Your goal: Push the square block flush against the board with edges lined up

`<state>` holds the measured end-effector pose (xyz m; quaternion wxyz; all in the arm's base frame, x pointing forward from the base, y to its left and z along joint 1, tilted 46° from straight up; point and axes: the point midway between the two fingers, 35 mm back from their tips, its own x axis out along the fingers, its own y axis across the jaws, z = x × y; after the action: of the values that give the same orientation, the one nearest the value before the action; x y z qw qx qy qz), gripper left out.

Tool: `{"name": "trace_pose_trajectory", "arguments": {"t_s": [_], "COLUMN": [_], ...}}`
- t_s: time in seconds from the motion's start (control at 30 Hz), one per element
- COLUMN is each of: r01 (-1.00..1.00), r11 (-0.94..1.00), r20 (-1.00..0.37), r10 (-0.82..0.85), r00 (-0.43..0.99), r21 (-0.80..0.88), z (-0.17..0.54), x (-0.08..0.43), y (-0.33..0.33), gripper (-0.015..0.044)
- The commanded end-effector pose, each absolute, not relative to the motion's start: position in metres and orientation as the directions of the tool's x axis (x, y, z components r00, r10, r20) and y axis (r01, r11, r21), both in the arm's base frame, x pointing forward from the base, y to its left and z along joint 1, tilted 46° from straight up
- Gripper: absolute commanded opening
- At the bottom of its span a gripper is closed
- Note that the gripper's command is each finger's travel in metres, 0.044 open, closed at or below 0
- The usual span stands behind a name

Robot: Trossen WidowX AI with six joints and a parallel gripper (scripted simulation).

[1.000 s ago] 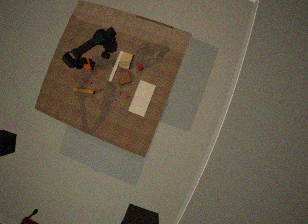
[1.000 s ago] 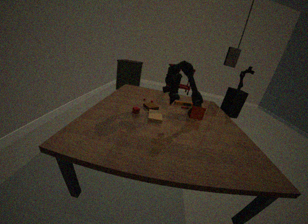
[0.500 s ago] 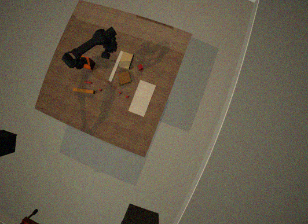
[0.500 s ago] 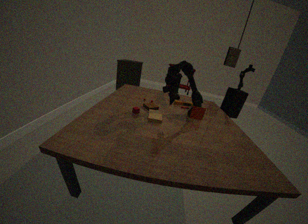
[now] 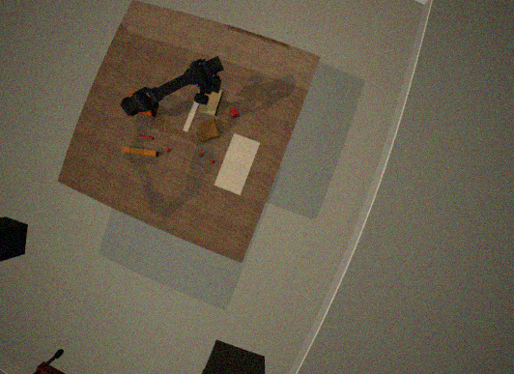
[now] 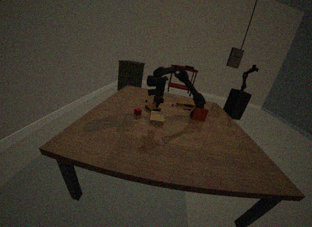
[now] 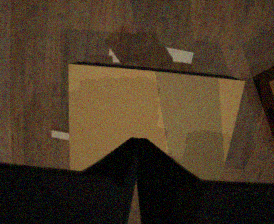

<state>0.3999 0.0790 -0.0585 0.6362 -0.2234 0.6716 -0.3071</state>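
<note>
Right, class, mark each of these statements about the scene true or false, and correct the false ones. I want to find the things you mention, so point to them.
1. The gripper (image 5: 202, 100) (image 6: 158, 105) (image 7: 138, 146) is shut. True.
2. The red cube (image 5: 234, 112) (image 6: 137, 111) touches the white rectangle (image 5: 237, 164). False: they lie apart.
3. The orange bar (image 5: 140, 152) (image 6: 185, 105) lies on the white rectangle. False: it lies on the wooden table (image 5: 97, 157) (image 6: 146, 156) (image 7: 28, 100).
4. The white rectangle is larger than the red cube. True.
5. The red cube is inside the gripper. False: it is on the table, away from the gripper.
</note>
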Motion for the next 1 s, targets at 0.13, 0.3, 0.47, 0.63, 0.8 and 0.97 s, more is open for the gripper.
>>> {"name": "trace_pose_trajectory", "arguments": {"t_s": [0.13,0.3,0.47,0.63,0.8,0.97], "r01": [0.096,0.096,0.097,0.097,0.096,0.096], "r11": [0.701,0.701,0.699,0.699,0.699,0.699], "r20": [-0.708,-0.708,-0.706,-0.706,-0.706,-0.706], "r10": [-0.701,-0.701,-0.703,-0.703,-0.702,-0.702], "r00": [-0.091,-0.091,-0.091,-0.091,-0.091,-0.091], "r21": [-0.706,-0.707,-0.708,-0.708,-0.708,-0.708], "z": [-0.076,-0.083,-0.115,-0.115,-0.115,-0.115], "x": [0.454,0.454,0.449,0.449,0.447,0.444], "y": [0.034,0.027,-0.006,-0.006,-0.005,-0.004], "gripper": [0.0,0.0,0.0,0.0,0.0,0.0]}}
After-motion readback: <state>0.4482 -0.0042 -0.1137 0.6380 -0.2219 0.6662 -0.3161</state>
